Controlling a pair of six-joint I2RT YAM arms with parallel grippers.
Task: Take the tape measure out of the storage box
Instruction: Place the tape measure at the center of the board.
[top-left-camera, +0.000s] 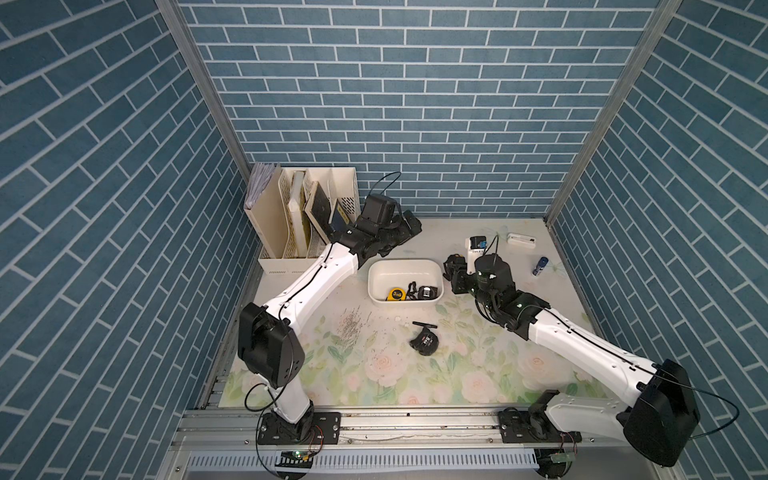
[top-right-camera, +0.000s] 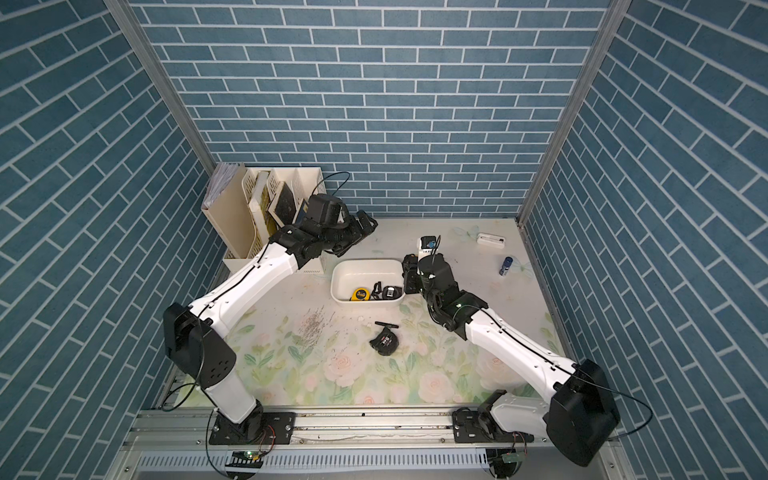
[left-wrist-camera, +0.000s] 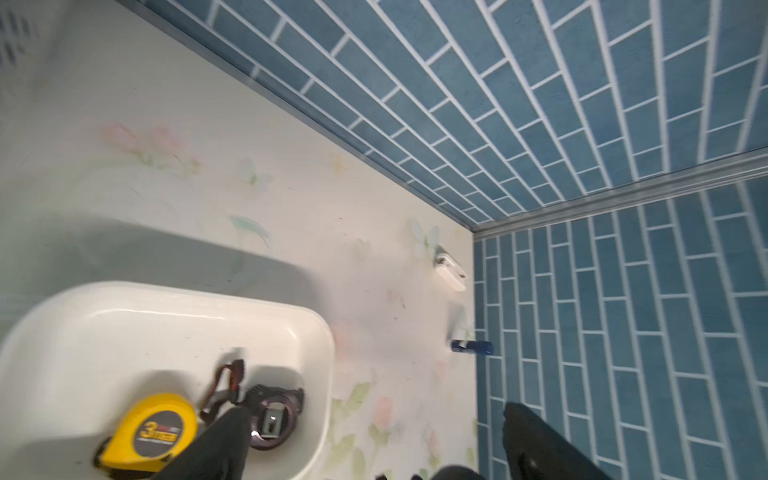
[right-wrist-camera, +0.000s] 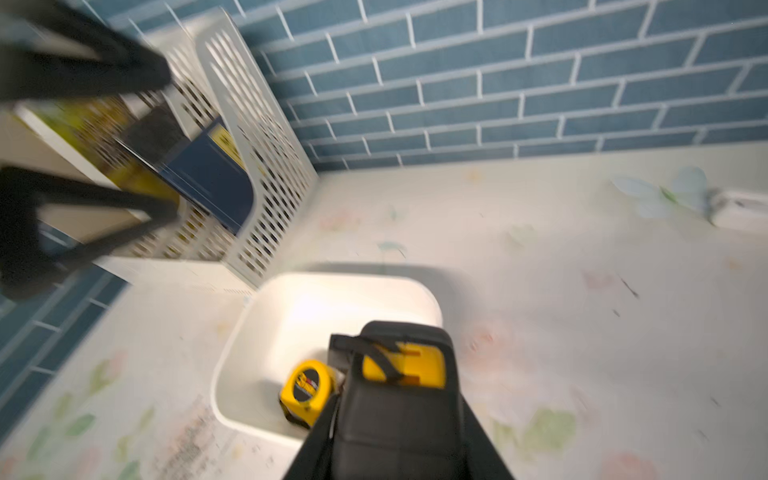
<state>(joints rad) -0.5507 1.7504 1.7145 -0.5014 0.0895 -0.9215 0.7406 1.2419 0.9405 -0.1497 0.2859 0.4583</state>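
"Tape measure?"
"Black-and-yellow one, clenched in the right pincer, just beside the storage box rim. A yellow tape measure lies inside."
"Left pincer?"
"Spread wide, grasping nothing."

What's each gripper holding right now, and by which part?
Right gripper grips a black-and-yellow tape measure by the sides of its case. Left gripper is open and empty.
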